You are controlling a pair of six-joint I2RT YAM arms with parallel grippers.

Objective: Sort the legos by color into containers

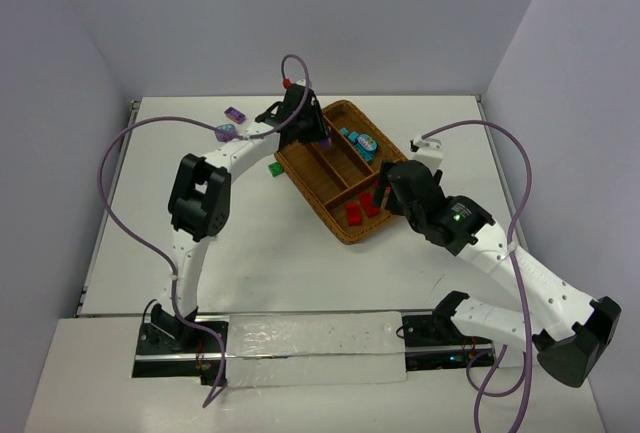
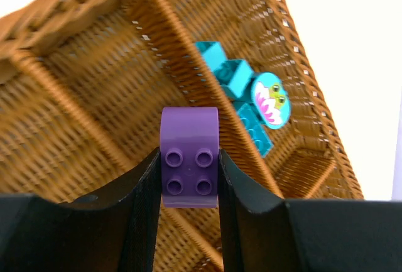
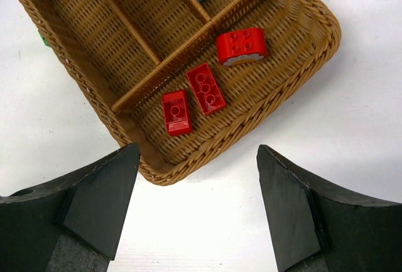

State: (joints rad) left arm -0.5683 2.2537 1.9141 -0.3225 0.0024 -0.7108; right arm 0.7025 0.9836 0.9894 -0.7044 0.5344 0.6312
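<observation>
My left gripper is shut on a rounded purple lego and holds it above the far end of the wicker tray, over a divider between two long compartments. Teal legos and a round teal frog piece lie in the right long compartment. My right gripper is open and empty, hovering over the white table just off the tray's near rim. Three red legos lie in the crosswise compartment. From above, the left gripper and right gripper sit at opposite ends of the tray.
On the table left of the tray lie a purple lego, a second purple piece by the left arm, and a green lego close to the tray's left rim. Purple cables loop over both arms.
</observation>
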